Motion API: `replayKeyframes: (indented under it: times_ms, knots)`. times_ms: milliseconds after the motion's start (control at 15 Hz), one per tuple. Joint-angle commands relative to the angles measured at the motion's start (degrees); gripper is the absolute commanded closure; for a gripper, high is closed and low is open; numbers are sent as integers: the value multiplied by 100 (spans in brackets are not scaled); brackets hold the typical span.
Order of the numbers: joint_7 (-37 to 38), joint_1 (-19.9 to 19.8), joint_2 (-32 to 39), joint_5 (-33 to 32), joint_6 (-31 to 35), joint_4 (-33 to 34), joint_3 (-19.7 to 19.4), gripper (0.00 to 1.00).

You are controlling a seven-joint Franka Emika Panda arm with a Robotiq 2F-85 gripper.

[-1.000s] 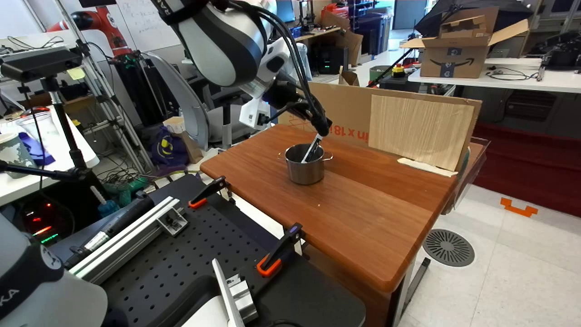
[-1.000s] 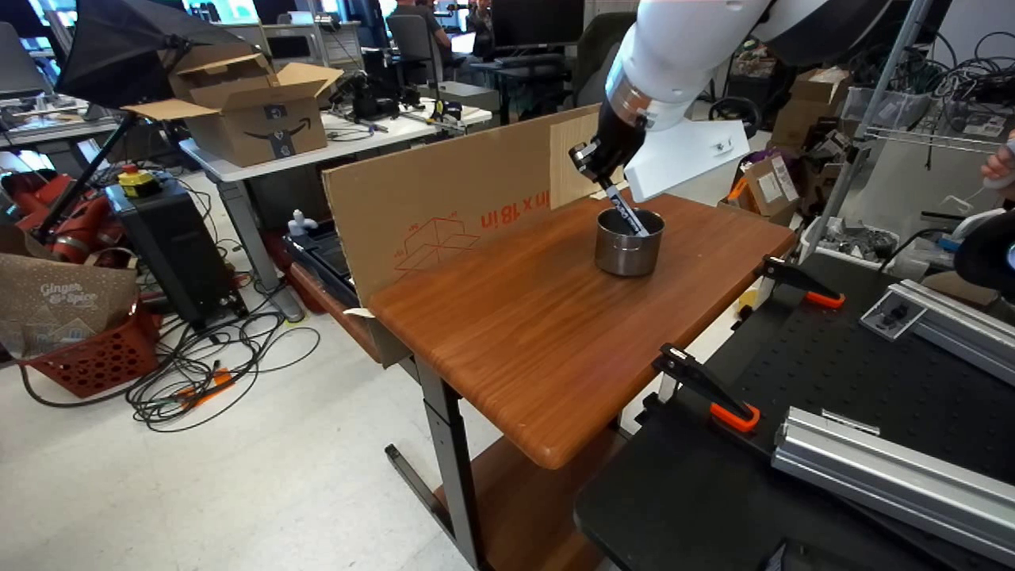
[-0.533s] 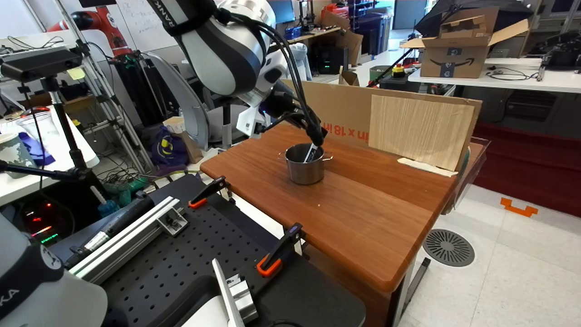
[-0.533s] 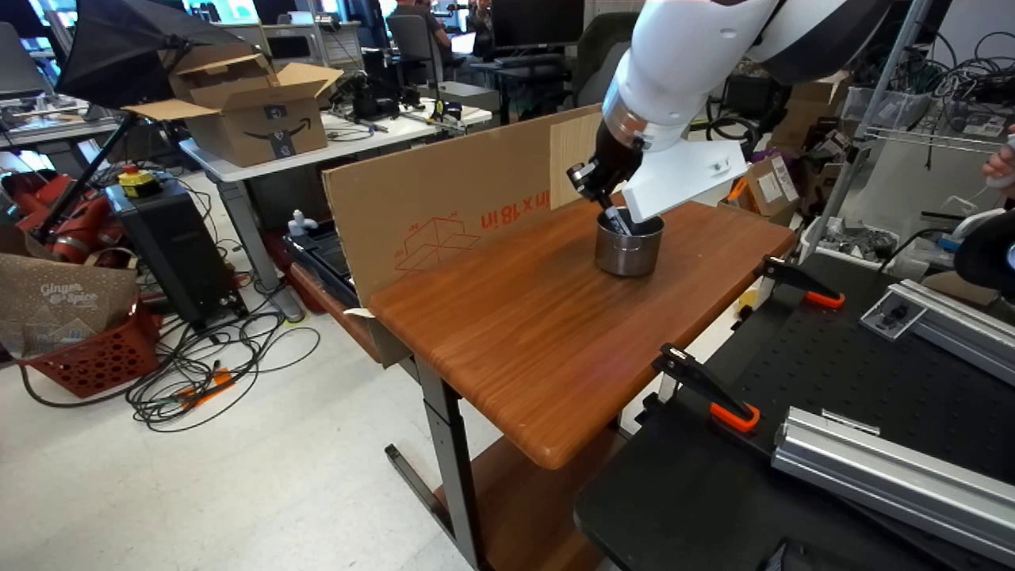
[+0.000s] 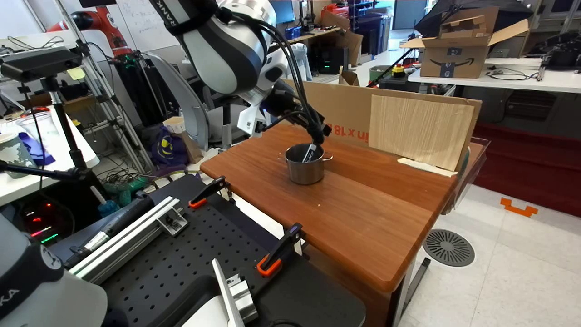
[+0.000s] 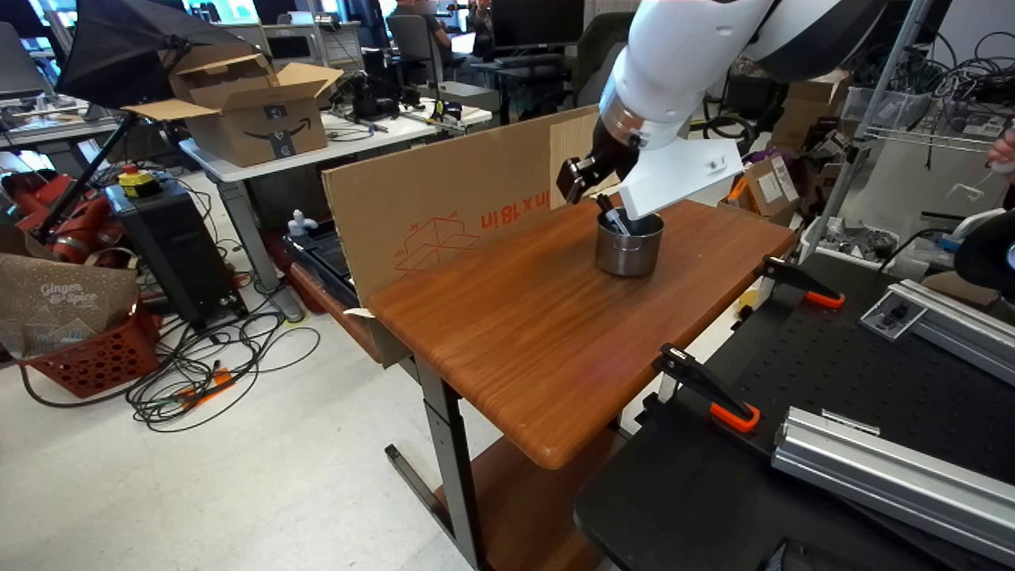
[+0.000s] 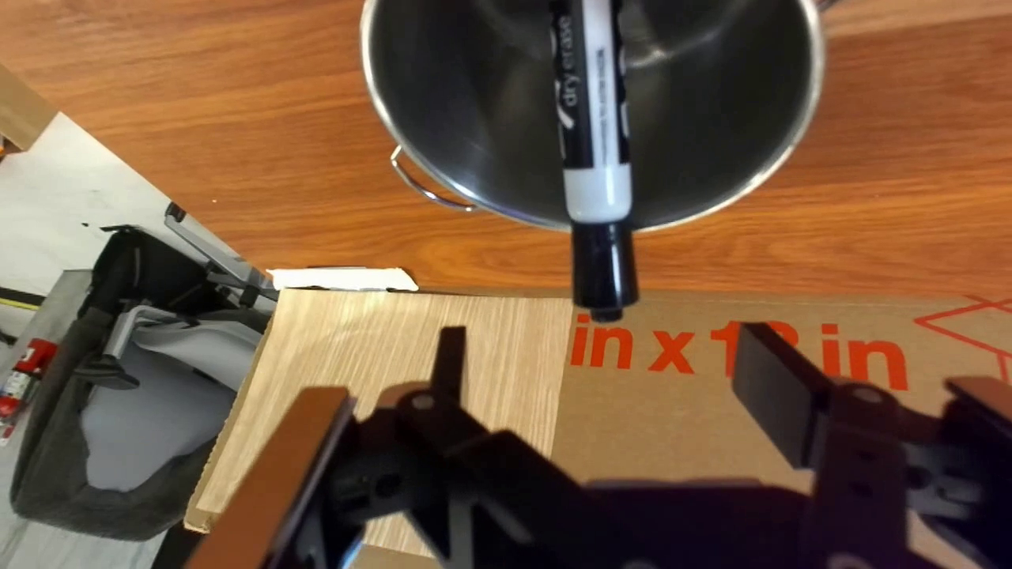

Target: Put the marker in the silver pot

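Note:
The marker (image 7: 598,103), black and white with a black end, leans in the silver pot (image 7: 482,138). Its body is inside while the black end sticks out past the rim. In the wrist view my gripper (image 7: 598,336) is open, its two fingers (image 7: 791,399) wide apart on either side of the marker's black end and just short of it, with nothing held. Both exterior views show the pot (image 5: 305,173) upright on the table, the gripper (image 6: 585,189) close above its rim. The marker's lower tip is hidden inside the pot.
The pot stands on a brown wooden table (image 5: 363,218). Behind it rises a cardboard panel (image 6: 444,214) with a pale wood-grain sheet (image 5: 420,131) on it. Clamps (image 6: 706,385) grip the edge of a black perforated board (image 5: 190,268) beside the table.
The gripper has come down towards the pot, lowering the marker further in. Its fingers have since opened and let go of the marker, which now leans in the pot.

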Motion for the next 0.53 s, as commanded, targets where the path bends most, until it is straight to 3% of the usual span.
replayKeyframes:
  times_ms: [0, 333, 467]
  knots:
    - [55, -18, -106, -21, 130, 31, 14, 0]
    - [-234, 16, -589, 137, 248, -14, 18, 0]
    - [-100, 11, -469, 43, 181, 97, 31, 0]
